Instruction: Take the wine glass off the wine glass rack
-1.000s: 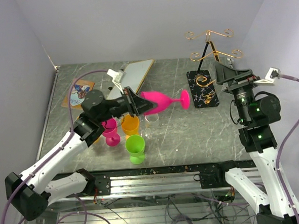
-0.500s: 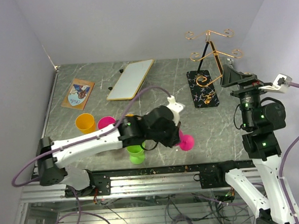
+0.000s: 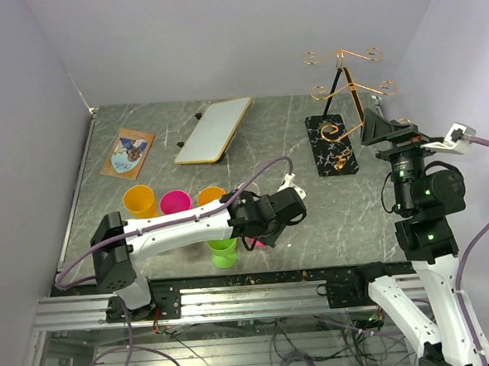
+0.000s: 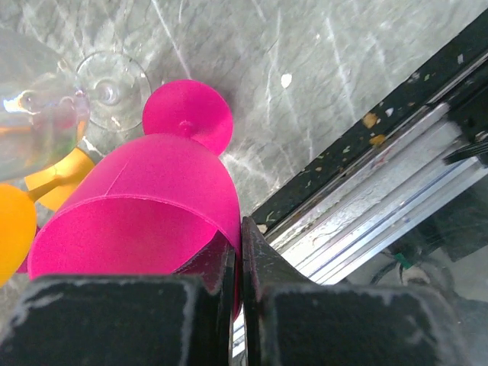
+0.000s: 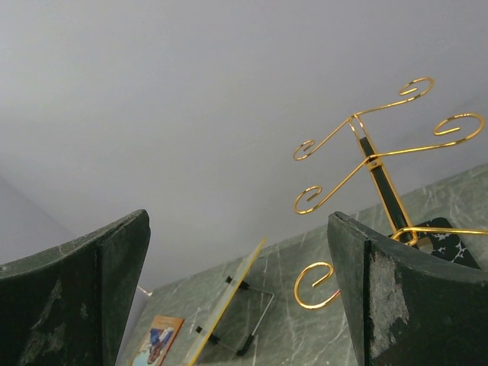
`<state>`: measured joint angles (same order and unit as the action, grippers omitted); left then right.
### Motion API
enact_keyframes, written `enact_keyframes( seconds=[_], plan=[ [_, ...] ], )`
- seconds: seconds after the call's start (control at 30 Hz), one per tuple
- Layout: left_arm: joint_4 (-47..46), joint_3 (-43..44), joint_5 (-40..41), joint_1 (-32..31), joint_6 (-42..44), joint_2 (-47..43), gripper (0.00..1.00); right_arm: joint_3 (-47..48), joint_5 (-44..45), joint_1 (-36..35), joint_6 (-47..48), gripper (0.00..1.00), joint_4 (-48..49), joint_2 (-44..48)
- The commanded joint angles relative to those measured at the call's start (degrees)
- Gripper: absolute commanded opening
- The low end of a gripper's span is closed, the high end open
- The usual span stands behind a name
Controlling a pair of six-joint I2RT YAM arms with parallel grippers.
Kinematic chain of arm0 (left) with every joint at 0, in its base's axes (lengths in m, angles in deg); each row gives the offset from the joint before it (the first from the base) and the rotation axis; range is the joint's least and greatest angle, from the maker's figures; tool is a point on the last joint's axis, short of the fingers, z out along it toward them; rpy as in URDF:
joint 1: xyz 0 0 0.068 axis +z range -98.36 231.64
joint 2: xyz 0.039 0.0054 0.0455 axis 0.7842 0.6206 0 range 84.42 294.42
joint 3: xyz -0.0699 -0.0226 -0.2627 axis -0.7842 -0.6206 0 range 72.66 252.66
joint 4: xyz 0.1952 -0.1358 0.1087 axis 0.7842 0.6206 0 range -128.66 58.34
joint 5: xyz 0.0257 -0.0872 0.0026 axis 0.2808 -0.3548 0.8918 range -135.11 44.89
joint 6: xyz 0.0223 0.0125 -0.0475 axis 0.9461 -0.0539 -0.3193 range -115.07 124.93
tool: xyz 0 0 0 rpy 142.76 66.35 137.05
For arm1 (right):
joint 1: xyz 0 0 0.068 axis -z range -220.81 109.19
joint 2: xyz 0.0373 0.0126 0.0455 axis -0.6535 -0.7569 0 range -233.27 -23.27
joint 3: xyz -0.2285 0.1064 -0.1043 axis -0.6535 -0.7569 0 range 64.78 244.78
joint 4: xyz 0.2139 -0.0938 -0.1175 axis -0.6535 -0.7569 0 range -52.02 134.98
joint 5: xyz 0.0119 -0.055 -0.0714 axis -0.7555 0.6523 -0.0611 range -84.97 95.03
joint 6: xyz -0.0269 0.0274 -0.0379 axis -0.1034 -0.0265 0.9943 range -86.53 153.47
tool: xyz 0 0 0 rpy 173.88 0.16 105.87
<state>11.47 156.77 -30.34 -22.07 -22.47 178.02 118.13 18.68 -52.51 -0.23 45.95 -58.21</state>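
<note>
**One glass off the rack, now low at the bench's near edge**

Left pincer [image 4: 236, 238] is squeezed almost shut on the rim wall of the magenta plastic wine glass [image 4: 145, 191], one finger inside the bowl and one outside. A second ago that glass hung sideways over the middle of the grey marble bench [image 4: 305, 69], its foot pointing toward the rack. Since then the left arm has swung it toward the near edge and brought it down. Its mouth now faces the wrist and its round foot is down by the marble. Whether the foot touches the bench I cannot tell. The lifting-off looks done, leaving only the setting down and letting go.

Just beside the foot stands a clear stemmed glass [image 4: 38, 114], and an orange plastic goblet [image 4: 15, 229] crowds the bowl. A lime-green plastic goblet [image 3: 222, 252] stands right next to the wrist. Spreading the fingers or backing away could knock any of these. The black metal rail [image 4: 366, 206] along the near edge runs close on the other side.

Farther out, a white board with a yellow rim [image 3: 215, 128] leans near the far edge, with a picture card [image 3: 128, 153] toward the far-left corner. The copper-gold wire wine glass rack [image 3: 342, 86] stands at the far right, its curled arms bare. Right pincer [image 5: 236, 290] gapes wide, holds nothing and faces the rack, having barely moved.
</note>
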Motion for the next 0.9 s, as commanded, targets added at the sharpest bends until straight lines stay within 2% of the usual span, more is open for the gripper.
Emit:
enact_keyframes(
  seconds=[0.0,0.23,0.57,0.63,0.77,0.87],
  plan=[
    [4.0,1.4,1.4,-0.1,1.7,1.5,0.07,0.1,-0.1,-0.3,1.5,1.0,0.8,-0.1],
    [5.5,0.3,0.7,-0.1,1.9,1.7,0.07,0.3,0.1,-0.6,2.9,0.99,1.0,0.0],
    [7.1,0.3,1.2,0.3,2.0,3.9,0.18,-1.8,-1.3,-1.3,2.3,0.99,2.6,0.7],
    [7.4,0.6,1.6,0.4,1.8,4.1,0.24,-2.3,-1.5,-1.6,2.4,0.98,3.1,0.9],
    [6.5,0.7,1.6,0.6,1.8,3.4,0.45,-2.9,-0.1,-3.2,3.6,0.98,3.5,1.3],
    [6.0,1.3,2.1,1.1,1.8,2.6,0.52,-3.1,2.2,-6.1,5.8,0.98,3.8,1.8]
  ],
)
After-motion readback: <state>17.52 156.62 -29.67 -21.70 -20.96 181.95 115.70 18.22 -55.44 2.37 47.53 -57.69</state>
